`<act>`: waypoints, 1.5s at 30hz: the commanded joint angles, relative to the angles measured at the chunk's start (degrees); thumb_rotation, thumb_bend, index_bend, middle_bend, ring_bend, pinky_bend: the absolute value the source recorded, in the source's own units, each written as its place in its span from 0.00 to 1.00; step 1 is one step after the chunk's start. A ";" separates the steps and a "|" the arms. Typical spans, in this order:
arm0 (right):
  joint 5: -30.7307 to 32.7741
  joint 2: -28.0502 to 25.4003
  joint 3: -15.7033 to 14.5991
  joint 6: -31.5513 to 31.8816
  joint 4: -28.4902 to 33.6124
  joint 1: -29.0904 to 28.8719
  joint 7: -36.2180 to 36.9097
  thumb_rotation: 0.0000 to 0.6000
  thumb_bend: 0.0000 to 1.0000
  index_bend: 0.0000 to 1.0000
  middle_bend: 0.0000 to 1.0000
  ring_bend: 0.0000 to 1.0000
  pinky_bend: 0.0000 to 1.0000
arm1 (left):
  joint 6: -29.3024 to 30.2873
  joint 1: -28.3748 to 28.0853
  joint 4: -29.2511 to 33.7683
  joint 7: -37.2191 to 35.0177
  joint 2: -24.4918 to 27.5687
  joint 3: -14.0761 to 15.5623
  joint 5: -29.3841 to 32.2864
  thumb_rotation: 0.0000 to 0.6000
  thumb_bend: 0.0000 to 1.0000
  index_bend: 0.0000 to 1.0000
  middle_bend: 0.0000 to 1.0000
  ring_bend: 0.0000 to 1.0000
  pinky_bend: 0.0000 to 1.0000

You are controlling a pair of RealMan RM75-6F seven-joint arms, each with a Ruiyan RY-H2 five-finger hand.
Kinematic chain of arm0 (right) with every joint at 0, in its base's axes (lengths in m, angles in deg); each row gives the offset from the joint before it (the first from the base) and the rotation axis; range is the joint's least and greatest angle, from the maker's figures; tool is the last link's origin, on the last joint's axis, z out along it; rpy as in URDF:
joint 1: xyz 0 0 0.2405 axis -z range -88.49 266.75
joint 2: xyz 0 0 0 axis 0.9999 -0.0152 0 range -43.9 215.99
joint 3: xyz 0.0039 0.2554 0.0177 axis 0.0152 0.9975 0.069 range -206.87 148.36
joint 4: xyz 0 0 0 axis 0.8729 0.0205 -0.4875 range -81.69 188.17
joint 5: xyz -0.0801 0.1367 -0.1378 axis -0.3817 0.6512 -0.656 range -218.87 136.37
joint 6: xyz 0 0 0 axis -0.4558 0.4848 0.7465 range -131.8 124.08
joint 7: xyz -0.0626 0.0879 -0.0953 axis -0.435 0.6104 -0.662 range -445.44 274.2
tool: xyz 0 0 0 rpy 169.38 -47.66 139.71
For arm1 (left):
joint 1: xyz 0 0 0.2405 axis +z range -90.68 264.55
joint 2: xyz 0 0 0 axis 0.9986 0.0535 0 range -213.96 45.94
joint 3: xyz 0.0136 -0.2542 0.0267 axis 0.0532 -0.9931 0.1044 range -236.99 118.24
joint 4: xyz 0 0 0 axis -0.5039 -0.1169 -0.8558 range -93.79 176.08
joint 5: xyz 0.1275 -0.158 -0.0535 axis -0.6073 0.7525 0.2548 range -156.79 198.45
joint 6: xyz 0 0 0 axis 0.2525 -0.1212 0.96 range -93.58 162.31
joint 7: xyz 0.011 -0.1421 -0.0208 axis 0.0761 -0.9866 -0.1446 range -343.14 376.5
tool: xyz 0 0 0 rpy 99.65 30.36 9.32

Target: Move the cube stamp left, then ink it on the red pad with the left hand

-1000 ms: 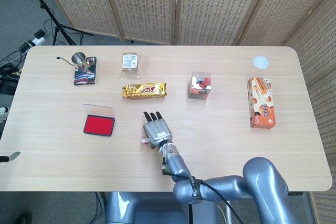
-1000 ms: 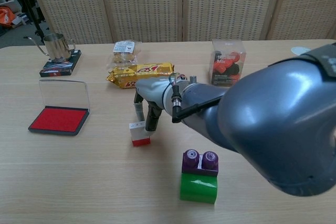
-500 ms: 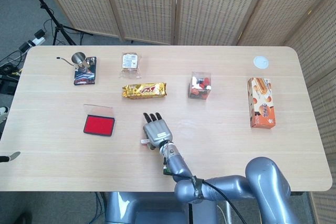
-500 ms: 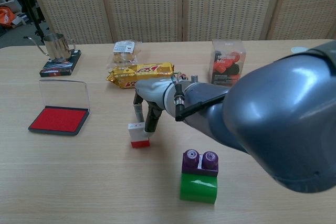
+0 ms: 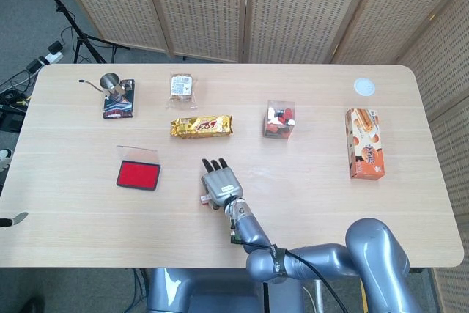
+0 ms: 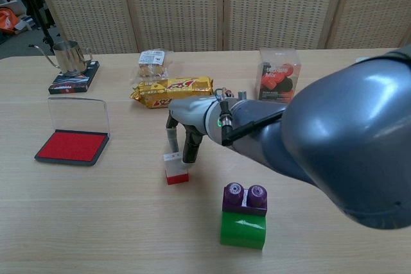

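Here, stamp: small white cube stamp with red base, likely light, rigid; grip upper sides.
Right hand: fingers pointing down at stamp; hold unclear.
Left hand: just visible at far left, open above the table.

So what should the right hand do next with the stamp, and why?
Probably open the fingers of the right hand to release the stamp before moving away. The stamp stands on the table with the fingers pointing down right at its top, but a firm grip is not visible. The open red pad lies well to the left.
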 commanded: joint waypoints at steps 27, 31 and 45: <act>-8.09 -19.48 -5.65 2.51 18.12 3.97 -0.69 1.00 0.36 0.07 0.00 0.00 0.00 | 1.85 0.80 0.74 -0.04 0.20 0.54 -1.54 1.00 0.03 0.00 0.00 0.00 0.00; -12.02 -25.53 -7.57 3.77 21.43 5.75 -0.58 1.00 0.36 0.02 0.00 0.00 0.00 | 2.23 0.97 0.82 0.24 0.00 0.64 -1.70 1.00 0.03 0.00 0.00 0.00 0.00; -48.27 -40.04 -20.66 22.15 0.86 27.81 24.20 1.00 0.00 0.00 0.00 0.00 0.00 | 3.41 0.75 -0.15 -1.52 -0.57 1.08 -5.66 1.00 0.03 0.00 0.00 0.00 0.00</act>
